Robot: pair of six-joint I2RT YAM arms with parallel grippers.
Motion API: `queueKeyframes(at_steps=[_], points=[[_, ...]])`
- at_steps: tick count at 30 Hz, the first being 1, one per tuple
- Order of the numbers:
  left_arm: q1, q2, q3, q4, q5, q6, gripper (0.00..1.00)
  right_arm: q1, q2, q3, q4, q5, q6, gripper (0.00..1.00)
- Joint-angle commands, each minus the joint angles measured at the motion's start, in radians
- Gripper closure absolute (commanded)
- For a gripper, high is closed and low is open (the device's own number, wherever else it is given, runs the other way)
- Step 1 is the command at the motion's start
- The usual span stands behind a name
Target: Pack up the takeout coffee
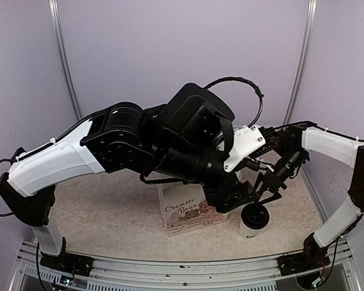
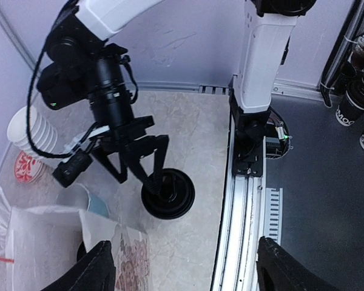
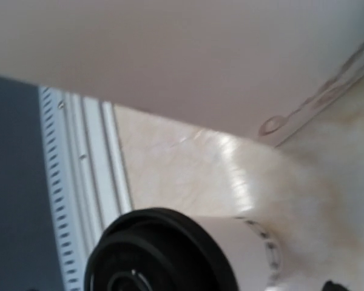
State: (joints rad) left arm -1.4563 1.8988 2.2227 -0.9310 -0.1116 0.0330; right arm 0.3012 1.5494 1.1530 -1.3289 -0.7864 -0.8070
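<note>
One takeout coffee cup [image 1: 253,219], white with a black lid, stands on the table near the front right. It shows from above in the left wrist view [image 2: 168,193] and close up in the right wrist view [image 3: 170,254]. My right gripper [image 2: 138,179] hangs just above its lid, jaws apart, one fingertip [image 2: 152,179] at the lid's edge. My left gripper [image 2: 185,273] is open and empty, above the table's front edge beside the cup. A dark round edge [image 2: 81,251] shows at the bag's mouth; I cannot tell what it is.
A white paper bag [image 1: 188,215] with brown print stands left of the cup. A light-blue mug [image 2: 88,200] and a stack of plain white cups [image 2: 29,130] are behind it. The metal rail [image 2: 242,230] marks the table's front edge.
</note>
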Motion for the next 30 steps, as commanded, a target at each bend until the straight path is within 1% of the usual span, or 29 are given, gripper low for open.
queueKeyframes(at_steps=[1,3,5,8,10,12,14,17,22,25,26,30], points=[[-0.012,0.095,0.059,-0.032,0.073,0.049,0.18,-0.056,-0.100,0.075,-0.047,0.064,-0.010,0.00],[-0.012,0.121,0.087,-0.025,0.086,0.050,0.15,-0.104,-0.118,0.096,-0.048,0.106,-0.005,0.00],[-0.011,0.151,0.106,-0.003,0.105,0.047,0.13,-0.178,-0.121,0.122,-0.048,0.113,-0.006,0.00],[-0.006,0.218,0.131,0.037,0.135,0.038,0.12,-0.278,-0.112,0.168,-0.049,0.124,-0.002,0.00],[0.002,0.280,0.173,0.038,0.117,0.021,0.12,-0.349,-0.101,0.194,-0.049,0.118,0.005,0.01],[0.016,0.331,0.197,0.037,0.089,-0.001,0.12,-0.389,-0.099,0.201,-0.042,0.109,0.004,0.00],[0.031,0.369,0.197,0.043,0.081,-0.025,0.12,-0.408,-0.107,0.180,-0.027,0.102,0.002,0.00],[0.052,0.404,0.193,0.060,0.080,-0.086,0.09,-0.411,-0.119,0.137,-0.009,0.092,0.000,0.00],[0.084,0.428,0.152,0.101,0.105,-0.152,0.07,-0.411,-0.117,0.106,0.007,0.065,0.000,0.00],[0.103,0.452,0.150,0.106,0.105,-0.178,0.07,-0.411,-0.109,0.095,0.016,0.060,0.002,0.00],[0.108,0.463,0.150,0.110,0.126,-0.182,0.07,-0.412,-0.108,0.090,0.018,0.058,0.002,0.01],[0.122,0.497,0.150,0.123,0.150,-0.177,0.07,-0.411,-0.103,0.072,0.023,0.052,0.001,0.00]])
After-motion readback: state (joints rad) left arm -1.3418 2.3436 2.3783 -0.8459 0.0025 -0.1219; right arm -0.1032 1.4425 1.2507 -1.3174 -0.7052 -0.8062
